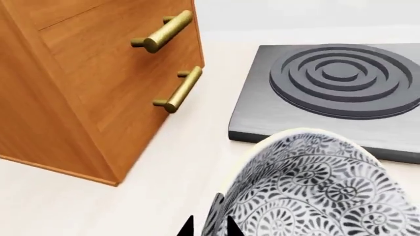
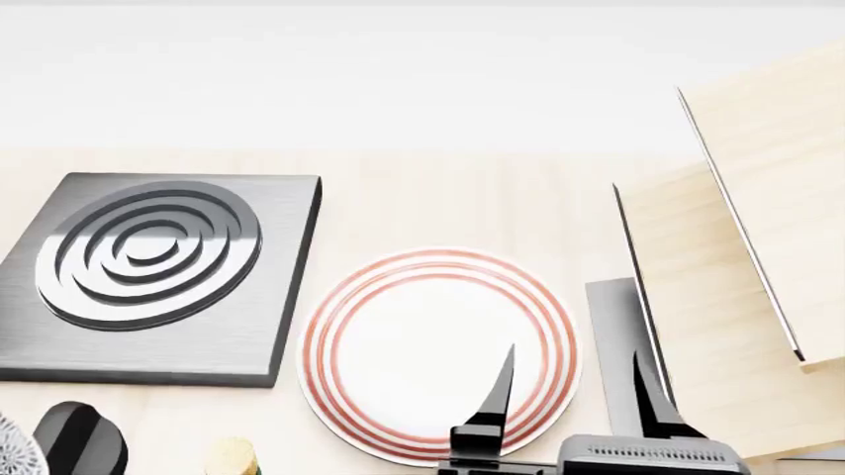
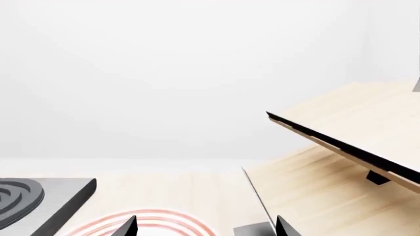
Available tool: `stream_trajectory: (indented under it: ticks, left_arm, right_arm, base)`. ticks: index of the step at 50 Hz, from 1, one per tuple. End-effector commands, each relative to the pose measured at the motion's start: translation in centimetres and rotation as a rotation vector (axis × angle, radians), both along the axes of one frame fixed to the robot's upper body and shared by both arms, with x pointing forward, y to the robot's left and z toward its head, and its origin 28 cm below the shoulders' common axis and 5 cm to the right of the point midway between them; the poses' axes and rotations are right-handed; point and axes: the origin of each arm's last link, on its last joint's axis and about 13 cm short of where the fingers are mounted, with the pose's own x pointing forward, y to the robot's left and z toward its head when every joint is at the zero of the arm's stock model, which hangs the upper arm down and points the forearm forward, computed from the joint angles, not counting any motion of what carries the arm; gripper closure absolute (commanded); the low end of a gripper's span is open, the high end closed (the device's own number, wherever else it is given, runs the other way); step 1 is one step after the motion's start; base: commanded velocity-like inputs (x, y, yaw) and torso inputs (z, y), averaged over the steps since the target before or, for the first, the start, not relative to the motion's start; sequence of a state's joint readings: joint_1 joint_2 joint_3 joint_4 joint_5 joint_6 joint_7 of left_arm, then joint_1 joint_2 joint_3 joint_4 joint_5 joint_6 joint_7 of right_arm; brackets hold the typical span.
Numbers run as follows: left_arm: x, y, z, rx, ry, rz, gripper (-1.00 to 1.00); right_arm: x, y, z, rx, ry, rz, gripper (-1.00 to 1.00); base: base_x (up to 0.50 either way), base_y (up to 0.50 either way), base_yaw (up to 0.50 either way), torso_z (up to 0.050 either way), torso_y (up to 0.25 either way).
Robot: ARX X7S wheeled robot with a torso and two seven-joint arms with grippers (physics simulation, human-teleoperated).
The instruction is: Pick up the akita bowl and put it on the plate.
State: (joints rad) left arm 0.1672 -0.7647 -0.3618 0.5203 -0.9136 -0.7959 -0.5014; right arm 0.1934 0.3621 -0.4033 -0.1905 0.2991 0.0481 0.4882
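The pale wooden counter (image 2: 436,198) carries everything, and the square grey stove burner (image 2: 158,277) with its raised concentric rings serves as the landmark. In the left wrist view a brown wooden cabinet (image 1: 85,93) with two brass bar handles (image 1: 164,32) stands beside the burner, a strip of bare counter between them. On the burner's other side, in the head view, light wooden panels (image 2: 739,297) lean at a tilt, beyond the plate. The plate (image 2: 440,351), white with thin red rings round its rim, lies flat on the counter just beside the burner, apart from it and bare. The akita bowl (image 1: 315,191), grey-black floral pattern with a pale rim, is tilted in front of the burner's near edge in the left wrist view, well apart from the plate. The left gripper (image 1: 208,227) pinches the bowl's wall at the rim, dark fingertips either side of it. The right gripper (image 2: 571,401) sits over the plate's edge farthest from the burner, its two dark fingers spread wide with nothing between them.
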Motion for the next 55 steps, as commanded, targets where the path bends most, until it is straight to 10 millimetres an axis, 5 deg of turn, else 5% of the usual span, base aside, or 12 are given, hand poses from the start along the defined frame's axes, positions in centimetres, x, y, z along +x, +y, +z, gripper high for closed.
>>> stream_trajectory:
  ticks: [1, 55]
  left_arm:
    - [0.8, 0.1, 2.1, 0.023, -0.134, -0.001, 1.00]
    - [5.6, -2.6, 10.7, 0.047, -0.437, -0.113, 1.00]
  right_arm:
    - [0.0, 0.0, 0.0, 0.001, -0.001, -0.003, -1.00]
    - [0.1, -0.2, -0.2, 0.000, 0.002, -0.012, -1.00]
  base:
    - [0.00, 0.00, 0.00, 0.000, 0.000]
    - [0.00, 0.00, 0.00, 0.000, 0.000]
